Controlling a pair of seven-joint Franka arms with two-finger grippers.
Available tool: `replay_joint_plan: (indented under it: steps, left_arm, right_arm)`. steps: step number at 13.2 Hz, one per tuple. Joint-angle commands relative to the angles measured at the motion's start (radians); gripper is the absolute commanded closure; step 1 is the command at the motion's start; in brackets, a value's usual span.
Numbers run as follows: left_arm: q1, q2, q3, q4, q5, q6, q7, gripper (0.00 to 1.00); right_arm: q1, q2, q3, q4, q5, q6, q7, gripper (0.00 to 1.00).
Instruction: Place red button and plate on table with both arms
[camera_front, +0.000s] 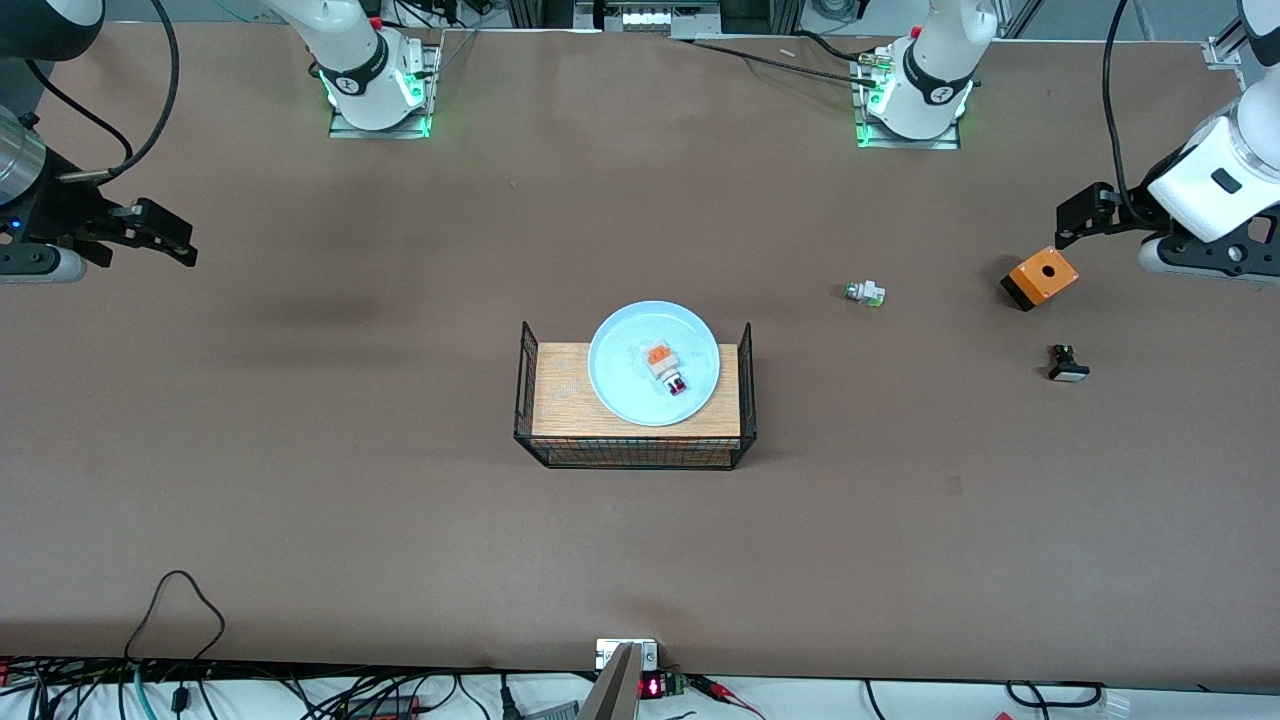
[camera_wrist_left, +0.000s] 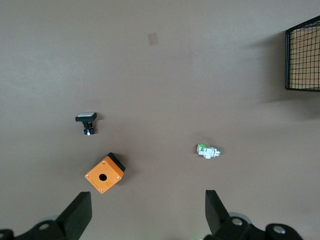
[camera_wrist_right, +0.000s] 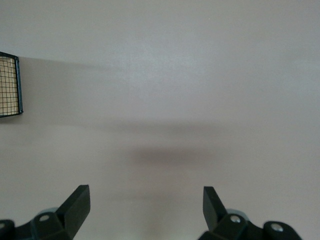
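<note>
Centrally, red button (camera_front: 668, 368) on plate (camera_front: 620, 392), both open tools well apart

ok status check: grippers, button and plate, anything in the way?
Left gripper open over bare table near the orange box; right gripper open, waiting at its end. Red button on plate, plate on wire stand. Nothing blocking.

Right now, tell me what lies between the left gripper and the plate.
In the front view, the white part with green tip lies on the table between the left gripper and the plate on the wire stand.
</note>
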Motion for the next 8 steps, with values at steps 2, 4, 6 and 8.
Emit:
replay_joint_plan:
  steps: [2, 4, 6, 8]
  left_arm:
    - [-0.002, -0.009, 0.007, 0.008, -0.014, 0.0, 0.014, 0.0]
    - [-0.002, -0.005, -0.002, 0.017, -0.014, -0.001, 0.009, 0.0]
    - [-0.014, 0.02, -0.009, 0.036, -0.015, -0.03, -0.003, 0.0]
    - [-0.029, 0.092, -0.073, 0.144, -0.015, -0.14, -0.152, 0.0]
  right_arm:
    - [-0.004, 0.0, 0.004, 0.009, -0.005, -0.015, -0.001, 0.0]
    - [-0.003, -0.002, 0.004, 0.009, -0.004, -0.015, -0.001, 0.0]
    - [-0.004, -0.002, 0.003, 0.009, -0.004, -0.016, -0.001, 0.0]
    - [-0.003, -0.002, 0.004, 0.009, -0.004, -0.016, -0.001, 0.0]
